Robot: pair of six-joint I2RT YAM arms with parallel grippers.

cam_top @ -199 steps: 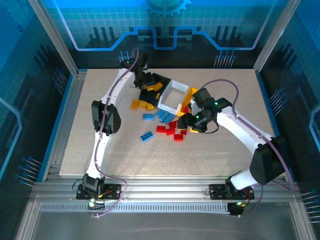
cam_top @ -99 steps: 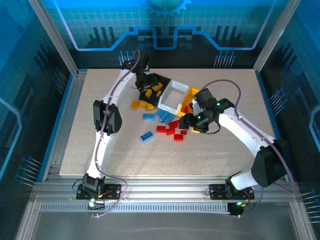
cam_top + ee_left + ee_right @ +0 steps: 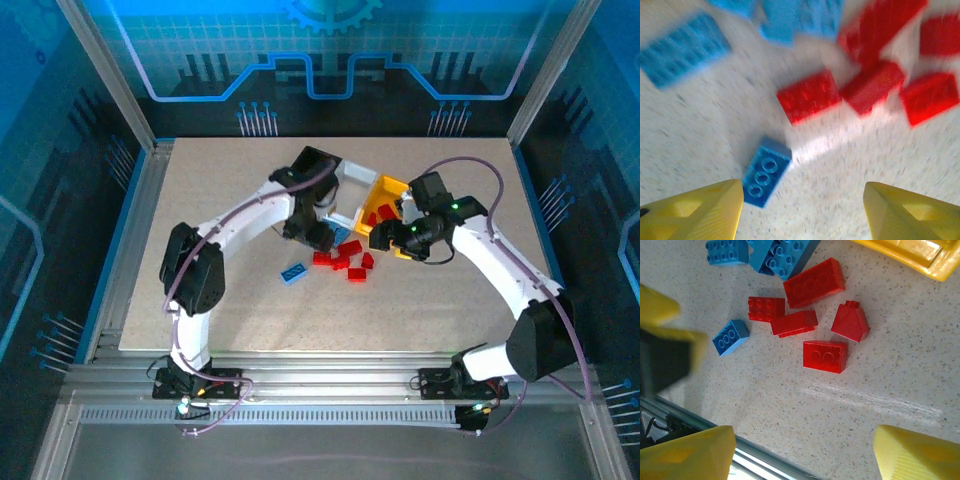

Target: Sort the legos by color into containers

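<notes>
the table [image 3: 420, 310] has the white bin [image 3: 358, 178] and the yellow bin [image 3: 396, 186] side by side toward the middle of its far edge, and the loose legos lie just nearer, about the table's middle. both arms lean in over them: the left gripper [image 3: 801, 186] and the right gripper [image 3: 804, 432] each have their fingers spread wide with nothing between them. the red bricks [image 3: 792, 322] sit in a cluster ahead of the right gripper. the relation that matters, i judge, is on the left: a lone blue brick [image 3: 766, 172] lies apart from the reds, toward the table's near left corner, closest to the left gripper. in the left wrist view it sits hard by the fingertip at the left rather than centred, its long axis slanting across the gap, so the wrist would need to shift and turn before closing.
</notes>
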